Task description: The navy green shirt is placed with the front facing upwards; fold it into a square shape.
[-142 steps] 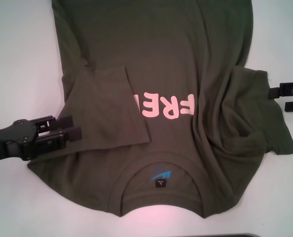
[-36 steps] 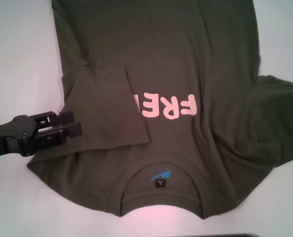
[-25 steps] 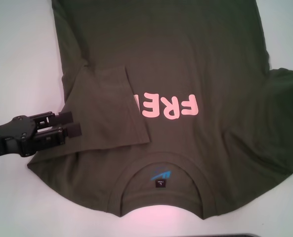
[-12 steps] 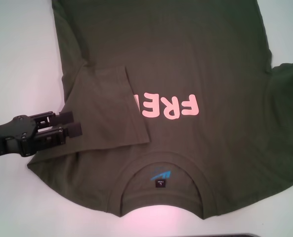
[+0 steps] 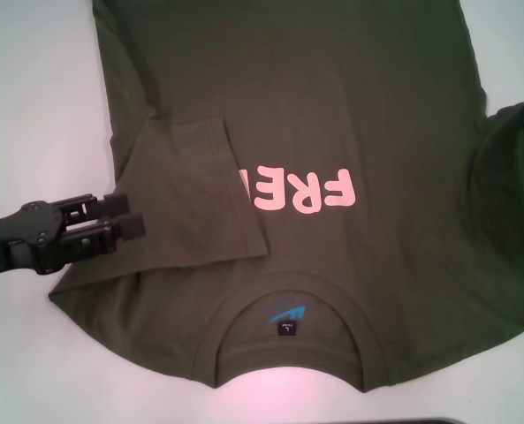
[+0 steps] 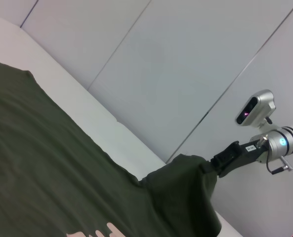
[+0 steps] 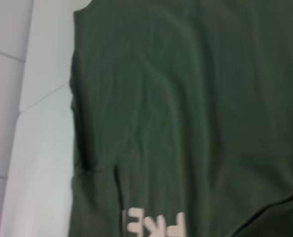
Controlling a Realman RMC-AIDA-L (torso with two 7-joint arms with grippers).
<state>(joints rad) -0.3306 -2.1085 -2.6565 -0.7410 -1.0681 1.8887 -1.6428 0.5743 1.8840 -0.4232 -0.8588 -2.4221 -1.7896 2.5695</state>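
Pinching the right sleeve [image 6: 186, 182] aloft, the right gripper [image 6: 220, 163] risks dragging the shirt [image 5: 332, 106] askew; the left gripper [image 5: 125, 221], slightly open and empty, hovers at the folded sleeve [image 5: 195, 199].

i'm looking at what seems to be a lab or test room rather than a home. i'm seeing a plain white table [image 5: 32, 79] running under everything, bare of any household clutter. behind it the left wrist view is showing a wall of pale grey panels [image 6: 195, 64] with thin seams between them, and nothing is hanging on it. a small silver camera [image 6: 256, 107] is sitting on a robot arm near that wall.
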